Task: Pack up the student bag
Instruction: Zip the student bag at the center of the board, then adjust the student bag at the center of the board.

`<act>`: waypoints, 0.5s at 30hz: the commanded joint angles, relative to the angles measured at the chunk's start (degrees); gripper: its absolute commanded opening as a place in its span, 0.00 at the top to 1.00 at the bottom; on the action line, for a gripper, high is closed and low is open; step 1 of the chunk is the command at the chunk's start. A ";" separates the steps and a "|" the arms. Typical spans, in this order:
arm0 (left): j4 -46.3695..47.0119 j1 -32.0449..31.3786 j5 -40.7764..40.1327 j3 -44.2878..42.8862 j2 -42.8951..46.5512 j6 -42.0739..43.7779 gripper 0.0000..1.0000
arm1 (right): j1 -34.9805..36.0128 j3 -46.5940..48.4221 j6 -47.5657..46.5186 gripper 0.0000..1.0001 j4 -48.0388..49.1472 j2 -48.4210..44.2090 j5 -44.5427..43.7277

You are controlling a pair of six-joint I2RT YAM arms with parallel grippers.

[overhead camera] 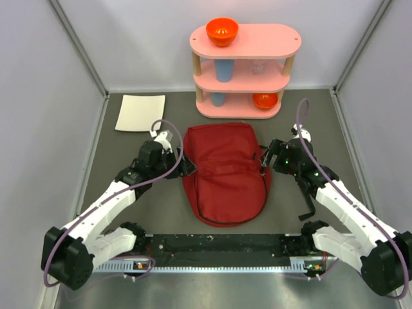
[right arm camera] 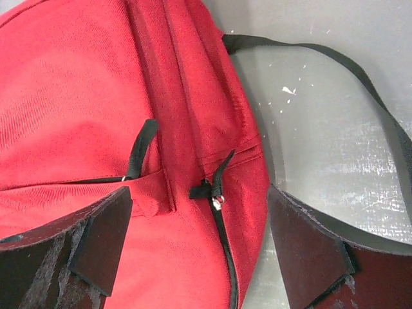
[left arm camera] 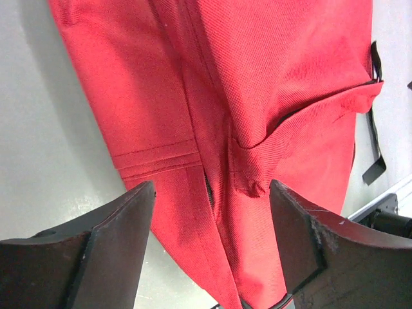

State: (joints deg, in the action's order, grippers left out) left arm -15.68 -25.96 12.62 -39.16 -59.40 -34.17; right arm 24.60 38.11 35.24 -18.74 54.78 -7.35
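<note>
Student bag (overhead camera: pixel 225 174) lies flat at centre of worktop (overhead camera: pixel 129 154), narrow end toward 6 o'clock. Pink shelf (overhead camera: pixel 244 40) stands at 12 o'clock and a white sheet (overhead camera: pixel 140 112) lies at 10 o'clock, both apart from the bag.

Left pincer (left arm camera: pixel 212 190) at bag's 9 o'clock edge, jaws spread, gripping nothing. Right pincer (right arm camera: pixel 199 193) at the 3 o'clock edge, jaws spread, gripping nothing. Zipper pull (right arm camera: pixel 217 193) sits between its jaws. Cannot tell how far the zip is open.

Risks, as judged:
- Soft fabric: a shallow pinch may catch only a fold and slip off.
- Loose black strap (right arm camera: pixel 335 61) just beside the right pincer could snag it.
- A pull from one side alone may drag the whole bag instead of opening it.
</note>
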 commanded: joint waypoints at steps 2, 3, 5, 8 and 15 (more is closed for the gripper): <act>0.30 0.20 -4.37 0.40 3.32 1.30 0.20 | -3.50 3.20 2.98 0.16 -0.69 2.16 7.17; 0.91 0.20 -3.75 0.31 2.63 1.30 0.19 | -3.59 3.72 3.42 0.16 -0.07 3.04 9.01; 3.45 0.20 -2.61 -0.48 1.48 0.95 0.18 | -3.68 3.82 5.35 0.16 1.51 5.67 12.96; 7.15 0.20 1.87 -2.49 -1.59 -0.54 0.17 | -3.77 3.20 9.30 0.16 8.96 9.01 19.82; 17.35 0.29 10.39 -5.75 -16.15 -3.44 0.18 | -3.77 3.72 17.31 0.42 25.50 22.27 29.84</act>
State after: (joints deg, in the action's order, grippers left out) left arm -6.85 -25.96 16.25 -40.62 -67.83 -35.92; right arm 21.45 39.13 47.03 -4.14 71.37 14.48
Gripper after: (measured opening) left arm 0.846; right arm 0.703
